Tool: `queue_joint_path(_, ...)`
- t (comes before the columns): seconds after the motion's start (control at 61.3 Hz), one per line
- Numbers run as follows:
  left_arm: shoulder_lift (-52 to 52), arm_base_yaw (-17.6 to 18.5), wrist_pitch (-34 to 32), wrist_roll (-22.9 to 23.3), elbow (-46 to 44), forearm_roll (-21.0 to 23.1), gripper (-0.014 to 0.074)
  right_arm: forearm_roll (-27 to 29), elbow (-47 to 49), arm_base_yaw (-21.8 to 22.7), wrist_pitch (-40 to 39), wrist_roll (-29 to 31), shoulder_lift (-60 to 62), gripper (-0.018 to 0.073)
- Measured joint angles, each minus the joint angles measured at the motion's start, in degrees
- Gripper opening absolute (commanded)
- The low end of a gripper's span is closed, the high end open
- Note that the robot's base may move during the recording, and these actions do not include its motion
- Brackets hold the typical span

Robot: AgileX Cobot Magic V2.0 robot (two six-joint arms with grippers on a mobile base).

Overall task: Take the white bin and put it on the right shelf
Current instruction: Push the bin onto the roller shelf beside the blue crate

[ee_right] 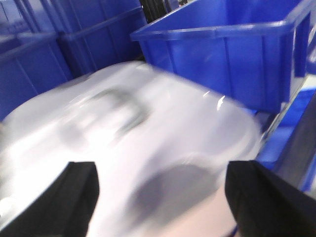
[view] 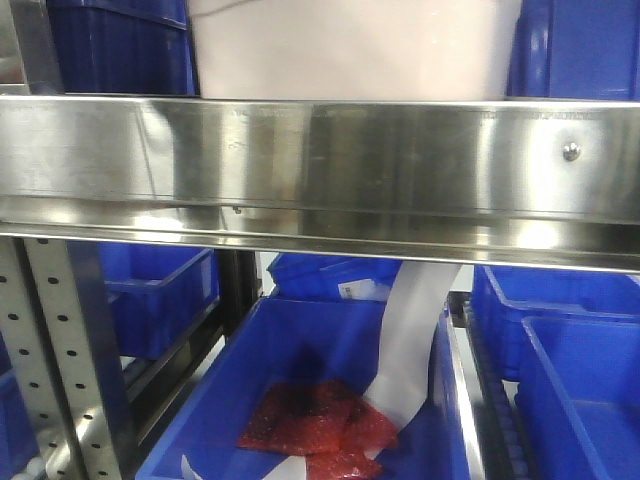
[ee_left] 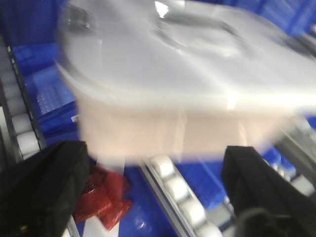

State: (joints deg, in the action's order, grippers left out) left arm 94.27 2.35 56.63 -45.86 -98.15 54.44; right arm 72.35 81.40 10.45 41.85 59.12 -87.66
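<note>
The right shelf (view: 320, 170) fills the front view, its broad reflective rail running edge to edge with a rivet (view: 571, 151) near the right end and a perforated upright (view: 62, 370) below it on the left; the white bin (view: 350, 48) sits just above that rail, between dark blue bins (view: 120, 45), only its pale side wall showing; below the rail lies an open blue bin (view: 310, 400) holding red crumpled packets (view: 315, 420) and a white strip (view: 410, 340) that leans over its edge; in the left wrist view the white bin (ee_left: 173, 84) is blurred, its glossy lid uppermost, above a track of white rollers (ee_left: 180, 197); the left gripper (ee_left: 158, 187) has its dark fingers (ee_left: 44, 187) spread wide, touching nothing; in the right wrist view the right gripper (ee_right: 160, 202) likewise stands wide apart over the bin's lid (ee_right: 128, 143), beside another blue bin (ee_right: 232, 54); whether its fingers (ee_right: 269, 202) touch the lid cannot be told.
</note>
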Motion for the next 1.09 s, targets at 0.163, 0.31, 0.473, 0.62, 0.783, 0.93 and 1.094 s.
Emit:
queue_joint_path(0.163, -4.42, 0.00, 7.94, -0.12, -0.90, -0.95, 0.0158, -0.99, 0.04, 0.00, 3.28, 0.06, 5.35, 0.0160)
queue_joint_path(0.31, -7.71, 0.00, 13.82, -0.09, -1.02, -2.20, -0.0110, -2.18, 0.04, 0.00, 5.97, -0.20, 10.67, 0.0072)
queue_joint_path(0.473, -9.37, 0.00, 15.00, 5.72, -1.02, -8.77, -0.0118, -6.59, -3.43, 0.00, 5.97, -2.91, 17.84, 0.0073)
queue_joint_path(0.62, -10.84, 0.00, 15.00, 17.82, 0.02, -21.66, -0.0118, -15.67, -13.66, 0.00, 1.99, -6.59, 26.23, 0.0073)
queue_joint_path(0.783, -13.91, 0.00, 10.63, 27.37, 5.78, -34.95, -0.0118, -24.05, -27.80, 0.00, -7.72, -10.56, 36.97, 0.0073)
queue_joint_path(0.93, -20.21, 0.00, 0.43, 28.47, 16.62, -36.37, -0.0118, -26.11, -40.36, 0.00, -15.44, -12.08, 47.09, 0.0073)
queue_joint_path(1.094, -31.97, 0.00, -15.67, 24.40, 33.65, -33.64, -0.0119, -26.25, -51.21, 0.00, -19.87, -12.46, 59.43, 0.0073)
